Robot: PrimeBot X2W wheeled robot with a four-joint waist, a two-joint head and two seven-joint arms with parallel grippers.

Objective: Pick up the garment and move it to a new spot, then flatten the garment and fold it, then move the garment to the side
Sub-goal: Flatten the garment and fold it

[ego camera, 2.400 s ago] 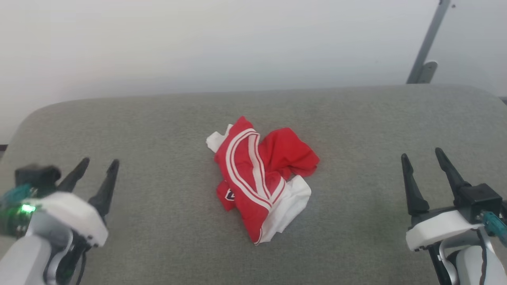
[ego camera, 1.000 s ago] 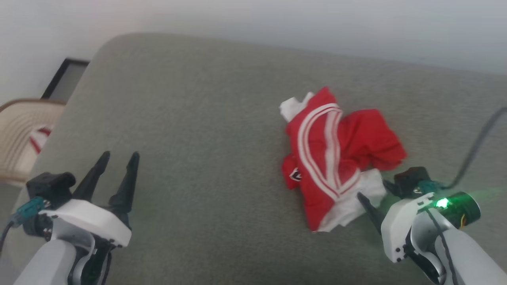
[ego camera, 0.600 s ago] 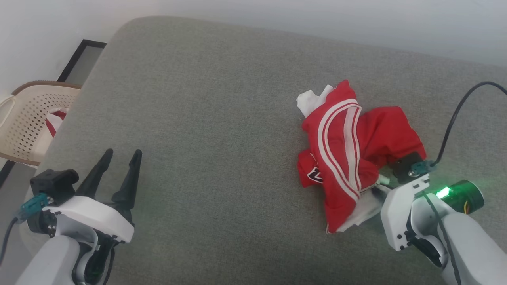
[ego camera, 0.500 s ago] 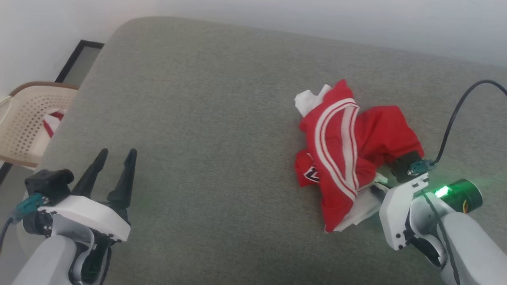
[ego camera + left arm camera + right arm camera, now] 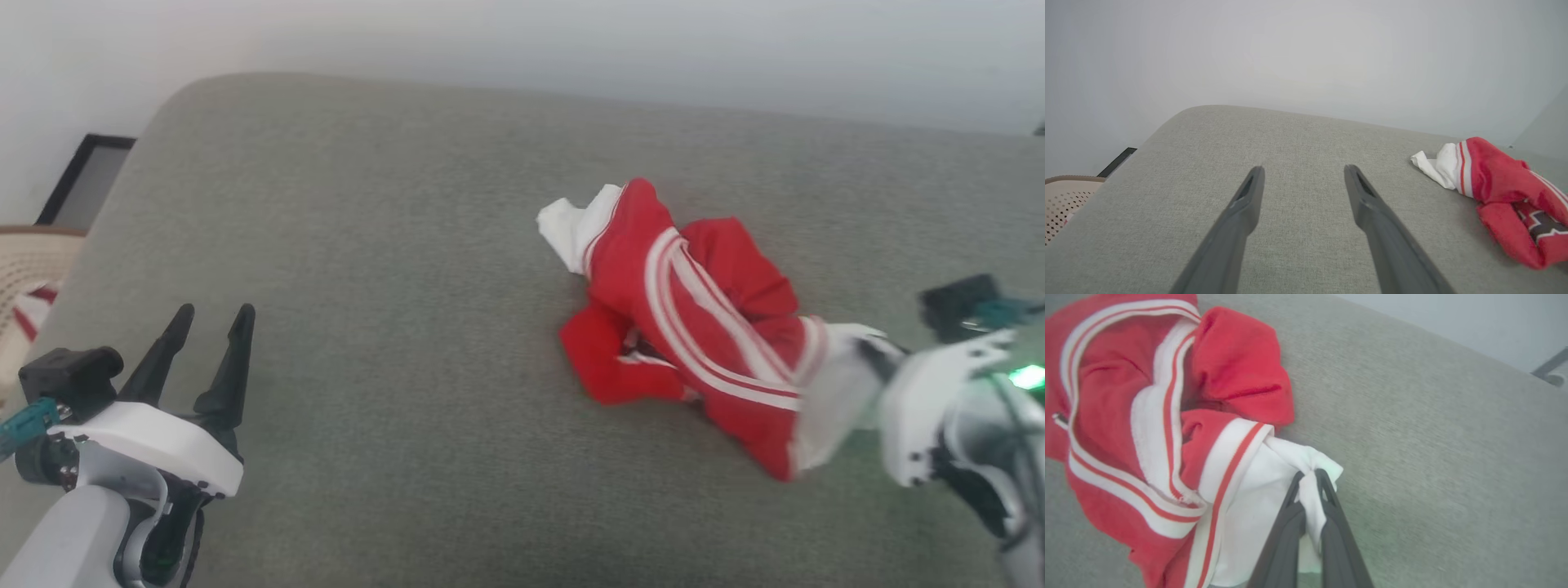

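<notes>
In the head view, the crumpled red jersey shirt with white sleeves is seen on the grey fabric cushion, stretched diagonally from far left towards the right gripper at near right; the left gripper is seen well apart. In the left wrist view, its fingers are spread wide, empty. In the right wrist view, the fingers are closed on a white sleeve.
</notes>
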